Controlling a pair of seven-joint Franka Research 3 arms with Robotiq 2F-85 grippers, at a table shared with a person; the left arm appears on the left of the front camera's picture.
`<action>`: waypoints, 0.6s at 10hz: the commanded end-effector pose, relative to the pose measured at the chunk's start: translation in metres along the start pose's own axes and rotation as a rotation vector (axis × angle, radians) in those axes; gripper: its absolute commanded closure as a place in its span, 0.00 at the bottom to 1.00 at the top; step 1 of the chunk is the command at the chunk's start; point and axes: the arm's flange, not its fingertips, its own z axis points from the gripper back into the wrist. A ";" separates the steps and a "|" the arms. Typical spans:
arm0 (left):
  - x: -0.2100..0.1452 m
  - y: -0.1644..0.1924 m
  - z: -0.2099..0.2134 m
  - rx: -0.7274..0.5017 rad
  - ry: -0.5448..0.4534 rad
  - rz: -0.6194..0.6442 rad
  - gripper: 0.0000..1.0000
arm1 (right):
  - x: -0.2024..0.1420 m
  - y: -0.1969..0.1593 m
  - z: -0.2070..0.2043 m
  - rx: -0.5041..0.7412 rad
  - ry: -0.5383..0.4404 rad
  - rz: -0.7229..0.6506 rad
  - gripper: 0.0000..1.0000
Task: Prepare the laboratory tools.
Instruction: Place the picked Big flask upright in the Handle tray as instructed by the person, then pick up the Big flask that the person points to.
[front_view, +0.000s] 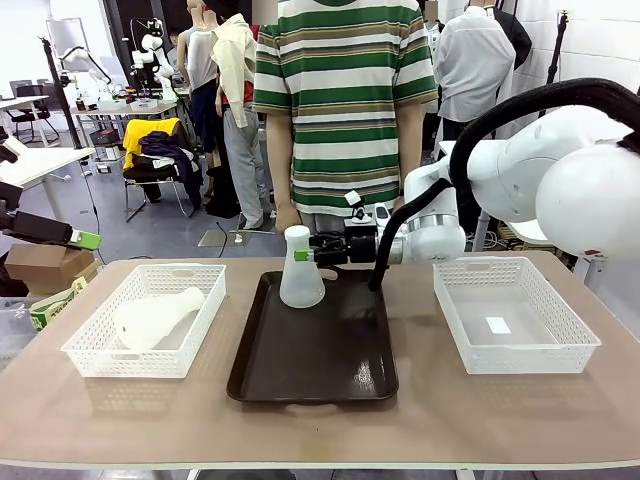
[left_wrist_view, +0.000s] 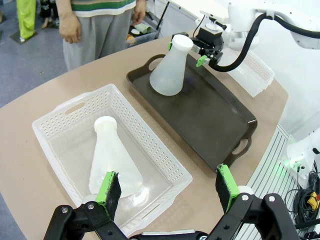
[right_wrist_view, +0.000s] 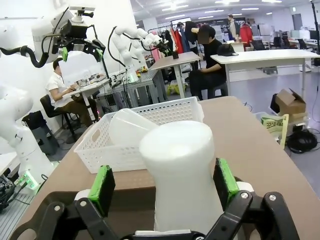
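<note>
One frosted-white flask (front_view: 301, 272) stands upright at the far end of the dark brown tray (front_view: 320, 372). My right gripper (front_view: 305, 250) reaches in from the right, its jaws open on either side of the flask's neck (right_wrist_view: 175, 165). In the right wrist view a narrow gap shows between each green pad (right_wrist_view: 102, 187) and the neck. A second flask (front_view: 155, 318) lies on its side in the left white basket (front_view: 130, 366). Above that basket's near side hangs my left gripper (left_wrist_view: 167, 186), open, with nothing between its fingers and the lying flask (left_wrist_view: 110, 160) below it.
A second white lattice basket (front_view: 520, 362) sits right of the tray, holding nothing. A person in a green-striped shirt (front_view: 345, 100) stands at the far edge of the table, hands down. Bare tabletop (front_view: 320, 430) runs along the near edge.
</note>
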 end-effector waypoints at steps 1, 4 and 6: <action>-0.001 0.003 -0.001 -0.011 -0.028 -0.016 0.00 | 0.000 0.000 0.000 0.003 -0.016 0.009 0.00; -0.001 0.003 -0.001 -0.011 -0.028 -0.016 0.00 | 0.000 0.000 0.000 0.003 -0.016 0.009 0.00; -0.001 0.003 -0.001 -0.011 -0.028 -0.016 0.00 | 0.000 0.000 0.000 0.003 -0.016 0.009 0.00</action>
